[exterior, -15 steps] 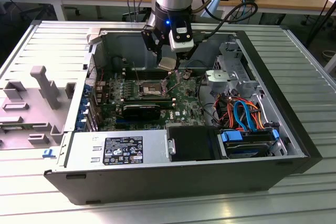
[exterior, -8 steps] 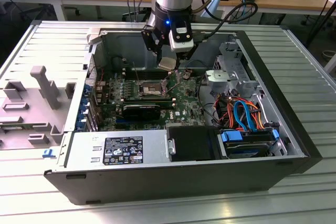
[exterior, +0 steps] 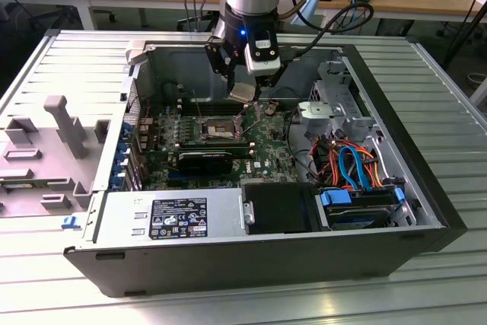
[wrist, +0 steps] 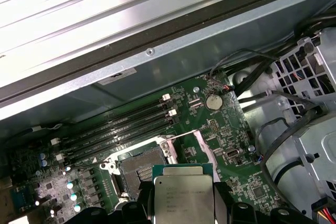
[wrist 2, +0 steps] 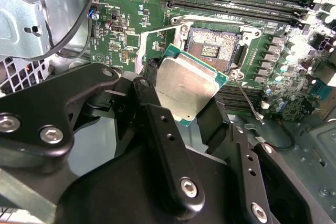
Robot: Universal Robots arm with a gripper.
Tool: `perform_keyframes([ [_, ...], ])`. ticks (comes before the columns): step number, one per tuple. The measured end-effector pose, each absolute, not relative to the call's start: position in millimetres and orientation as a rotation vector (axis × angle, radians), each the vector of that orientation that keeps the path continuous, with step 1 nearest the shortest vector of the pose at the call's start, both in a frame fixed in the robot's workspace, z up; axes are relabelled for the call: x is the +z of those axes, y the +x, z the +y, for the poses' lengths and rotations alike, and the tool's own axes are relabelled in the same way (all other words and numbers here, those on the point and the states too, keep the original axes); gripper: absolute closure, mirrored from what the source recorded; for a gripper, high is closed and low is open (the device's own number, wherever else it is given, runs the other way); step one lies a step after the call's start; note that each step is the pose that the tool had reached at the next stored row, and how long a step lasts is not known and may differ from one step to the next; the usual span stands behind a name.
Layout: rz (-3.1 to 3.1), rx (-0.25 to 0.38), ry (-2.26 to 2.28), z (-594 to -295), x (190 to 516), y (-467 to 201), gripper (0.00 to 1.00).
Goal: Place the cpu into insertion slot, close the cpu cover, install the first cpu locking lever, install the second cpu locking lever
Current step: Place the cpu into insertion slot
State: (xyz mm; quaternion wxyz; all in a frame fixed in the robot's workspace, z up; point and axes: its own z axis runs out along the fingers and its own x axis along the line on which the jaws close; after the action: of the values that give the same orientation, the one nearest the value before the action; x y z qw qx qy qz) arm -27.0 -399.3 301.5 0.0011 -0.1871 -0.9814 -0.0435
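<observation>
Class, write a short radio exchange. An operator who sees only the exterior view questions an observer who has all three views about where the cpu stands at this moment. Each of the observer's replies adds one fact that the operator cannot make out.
Operator: From the exterior view I can't tell. Has the gripper let the cpu go?
Observer: No. In the second wrist view the chip sits clamped between the two black fingers, silver top towards the camera.
Operator: Is anything lying in the insertion slot?
Observer: No. In both wrist views its dark centre lies bare inside the silver rim.
</observation>
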Motion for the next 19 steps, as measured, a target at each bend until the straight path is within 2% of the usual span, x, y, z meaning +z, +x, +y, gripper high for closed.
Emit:
perform_keyframes([
  [19,-3.078,-0.136,-0.604,-399.3,301.3,-27.0,0.45],
])
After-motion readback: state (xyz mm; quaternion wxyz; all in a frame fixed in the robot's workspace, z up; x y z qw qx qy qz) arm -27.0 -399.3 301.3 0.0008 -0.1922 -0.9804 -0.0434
